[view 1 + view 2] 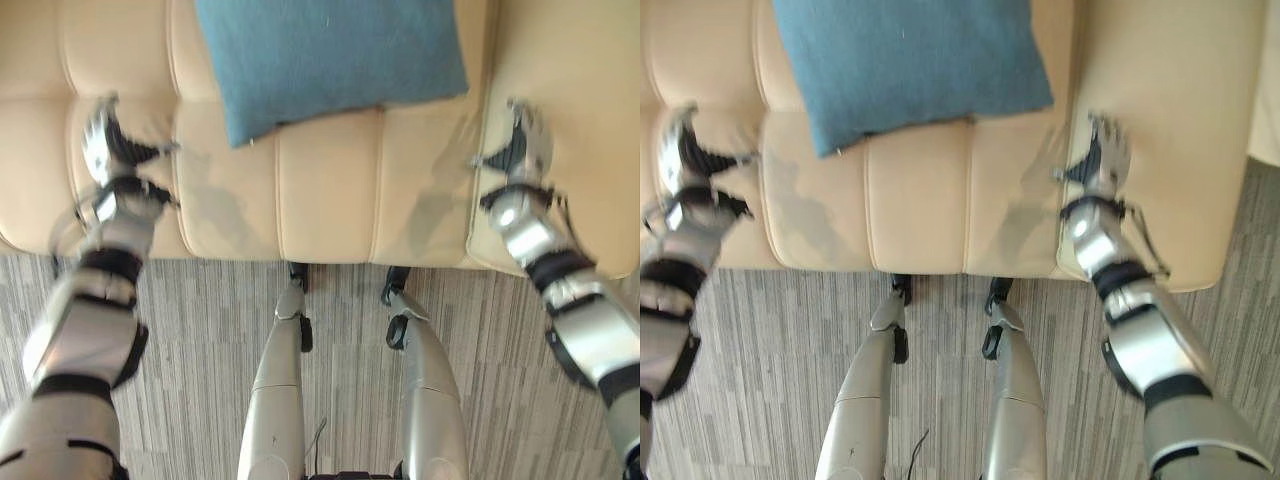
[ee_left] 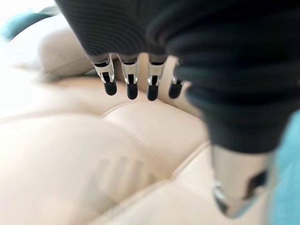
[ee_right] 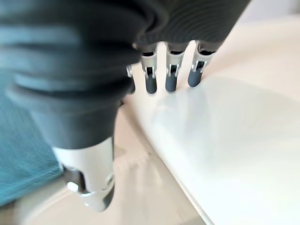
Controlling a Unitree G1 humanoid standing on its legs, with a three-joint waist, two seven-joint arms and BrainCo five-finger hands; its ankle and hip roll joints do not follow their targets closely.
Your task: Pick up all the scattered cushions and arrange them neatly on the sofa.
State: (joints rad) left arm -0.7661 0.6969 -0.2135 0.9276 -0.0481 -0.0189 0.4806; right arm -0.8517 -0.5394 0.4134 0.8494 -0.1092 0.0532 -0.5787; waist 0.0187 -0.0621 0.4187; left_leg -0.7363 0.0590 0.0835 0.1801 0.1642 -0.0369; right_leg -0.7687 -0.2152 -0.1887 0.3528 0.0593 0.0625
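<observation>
A blue cushion (image 1: 325,55) lies tilted on the seat of the beige leather sofa (image 1: 330,195), toward its back, one corner pointing at the front left. My left hand (image 1: 100,145) hovers over the left part of the seat, fingers (image 2: 130,84) straight and holding nothing. My right hand (image 1: 525,140) hangs above the sofa's right armrest (image 1: 1170,120), fingers (image 3: 169,77) straight and empty too. Both hands are apart from the cushion, one on each side of it. The cushion's blue edge (image 3: 23,154) shows beside the right thumb.
Grey striped carpet (image 1: 200,330) runs in front of the sofa. The sofa's front edge crosses the view under my forearms.
</observation>
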